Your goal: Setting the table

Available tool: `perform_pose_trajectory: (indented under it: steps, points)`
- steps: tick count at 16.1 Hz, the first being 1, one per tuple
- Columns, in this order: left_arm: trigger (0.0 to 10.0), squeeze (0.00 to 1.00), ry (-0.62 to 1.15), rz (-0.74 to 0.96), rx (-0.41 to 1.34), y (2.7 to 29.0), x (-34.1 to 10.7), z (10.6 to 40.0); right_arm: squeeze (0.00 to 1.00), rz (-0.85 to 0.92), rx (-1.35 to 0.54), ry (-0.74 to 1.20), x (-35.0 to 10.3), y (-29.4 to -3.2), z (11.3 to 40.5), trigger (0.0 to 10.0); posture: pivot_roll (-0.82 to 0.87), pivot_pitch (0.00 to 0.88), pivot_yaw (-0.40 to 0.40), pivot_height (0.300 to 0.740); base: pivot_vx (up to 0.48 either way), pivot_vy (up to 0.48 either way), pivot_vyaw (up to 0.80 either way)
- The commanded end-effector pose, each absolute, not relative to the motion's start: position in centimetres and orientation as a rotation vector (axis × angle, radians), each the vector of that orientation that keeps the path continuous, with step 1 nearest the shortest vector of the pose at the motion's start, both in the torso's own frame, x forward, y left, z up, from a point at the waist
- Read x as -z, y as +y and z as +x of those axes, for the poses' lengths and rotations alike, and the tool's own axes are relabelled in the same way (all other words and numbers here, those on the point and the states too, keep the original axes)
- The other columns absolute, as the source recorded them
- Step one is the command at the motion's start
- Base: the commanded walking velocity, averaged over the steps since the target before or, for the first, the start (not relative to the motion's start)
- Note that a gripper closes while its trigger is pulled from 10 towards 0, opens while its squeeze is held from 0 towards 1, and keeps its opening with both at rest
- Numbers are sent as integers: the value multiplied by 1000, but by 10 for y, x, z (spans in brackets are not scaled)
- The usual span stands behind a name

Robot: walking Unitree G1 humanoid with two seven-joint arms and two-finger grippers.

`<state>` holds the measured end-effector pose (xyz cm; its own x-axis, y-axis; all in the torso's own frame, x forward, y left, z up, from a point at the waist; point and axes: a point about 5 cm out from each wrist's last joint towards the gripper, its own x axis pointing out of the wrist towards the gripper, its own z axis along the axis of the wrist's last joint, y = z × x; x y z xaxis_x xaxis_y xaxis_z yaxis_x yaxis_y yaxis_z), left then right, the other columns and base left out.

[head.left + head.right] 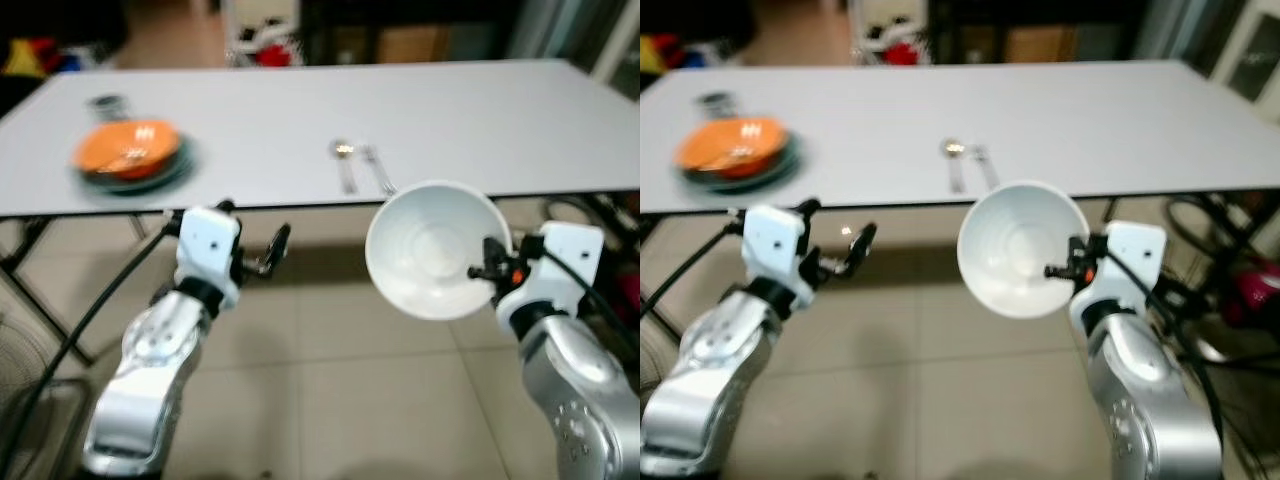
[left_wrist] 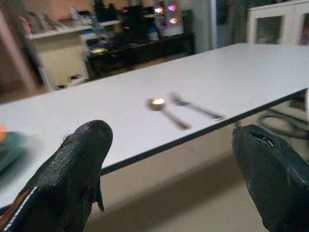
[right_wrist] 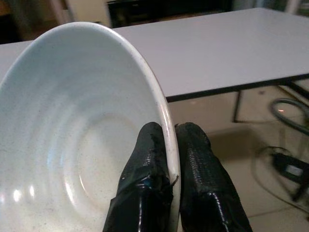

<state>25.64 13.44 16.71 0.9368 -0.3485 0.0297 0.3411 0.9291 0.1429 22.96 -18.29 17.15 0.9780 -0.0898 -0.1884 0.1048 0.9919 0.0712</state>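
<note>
We are holding a white bowl [image 1: 435, 248] by its rim in our right gripper [image 3: 173, 145], tilted before the table [image 1: 480, 110]. The right wrist view is showing the fingers pinching that rim. Our left gripper [image 2: 174, 159] is hanging open, facing the spoon [image 2: 164, 108] and fork [image 2: 195, 107].

Even indoor light; all views softly blurred; spoon [image 2: 157, 102] glints.

Home dining room: long white table [image 1: 480, 120], cluttered shelves [image 2: 72, 29].
</note>
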Motion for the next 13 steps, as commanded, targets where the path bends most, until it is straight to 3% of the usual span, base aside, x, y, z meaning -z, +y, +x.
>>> perform_pose_trajectory:
  steps: [1, 13]
  points:
    - [10000, 71, -67, 152, 346, 139, -171, 257, 0, 95, 85, 126, -183, -181, 232, 10000, 51, 0, 22, 740, 330, 0, 0]
    - [10000, 71, -71, 148, 356, 137, -174, 257, 0, 102, 92, 113, -186, -182, 233, 10000, 51, 0, 24, 740, 328, 0, 0]
